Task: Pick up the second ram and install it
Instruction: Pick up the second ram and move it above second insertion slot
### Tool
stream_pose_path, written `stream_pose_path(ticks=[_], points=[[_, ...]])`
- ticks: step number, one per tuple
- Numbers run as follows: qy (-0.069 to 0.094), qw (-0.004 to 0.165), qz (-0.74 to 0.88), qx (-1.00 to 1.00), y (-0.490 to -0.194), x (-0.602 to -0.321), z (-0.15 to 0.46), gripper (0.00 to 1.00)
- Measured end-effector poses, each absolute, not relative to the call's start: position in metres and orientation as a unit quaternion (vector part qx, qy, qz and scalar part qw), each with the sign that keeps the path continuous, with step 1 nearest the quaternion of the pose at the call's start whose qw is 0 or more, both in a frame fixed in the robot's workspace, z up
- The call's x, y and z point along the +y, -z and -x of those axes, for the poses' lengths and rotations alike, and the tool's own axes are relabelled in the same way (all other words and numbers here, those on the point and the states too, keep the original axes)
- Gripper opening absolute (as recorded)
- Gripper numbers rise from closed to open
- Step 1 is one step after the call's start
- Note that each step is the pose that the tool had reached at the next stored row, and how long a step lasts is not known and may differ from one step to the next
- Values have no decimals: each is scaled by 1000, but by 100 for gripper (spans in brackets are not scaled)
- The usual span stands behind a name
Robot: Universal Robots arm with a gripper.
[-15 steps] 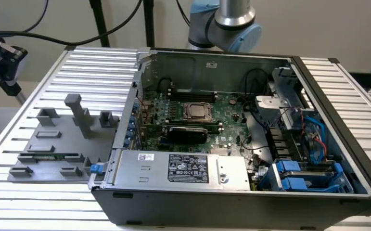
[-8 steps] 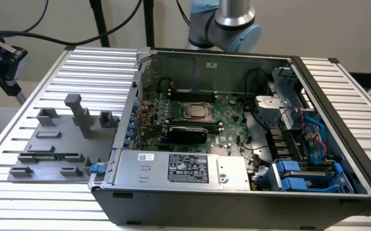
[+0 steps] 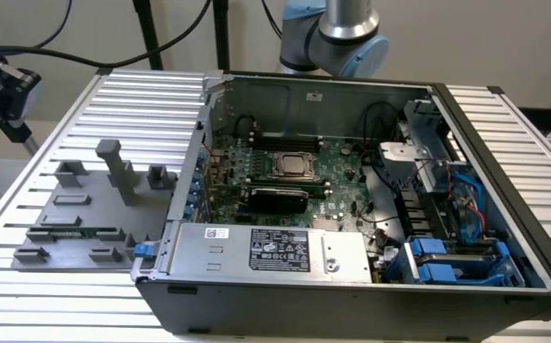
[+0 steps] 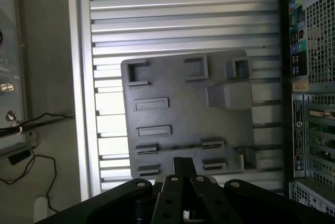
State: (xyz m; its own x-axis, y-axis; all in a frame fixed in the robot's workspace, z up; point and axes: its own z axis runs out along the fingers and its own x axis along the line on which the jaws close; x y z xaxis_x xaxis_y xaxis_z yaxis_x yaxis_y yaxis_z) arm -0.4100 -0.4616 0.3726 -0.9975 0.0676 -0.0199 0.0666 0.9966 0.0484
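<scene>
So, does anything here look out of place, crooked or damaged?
Nothing stands out. The second ram stands straight on its long edge on the grey plate, beside the open computer case, which looks in order inside. The gripper is shut over the plate, with nothing in it.

one ram stick point(image 3: 77, 231), one computer case point(image 3: 351, 304)
</scene>
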Motion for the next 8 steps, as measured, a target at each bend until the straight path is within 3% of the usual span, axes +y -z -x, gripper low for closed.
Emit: stream_pose_path(ticks=[8], points=[[-25,9,37,999,-369,-462,410,11]])
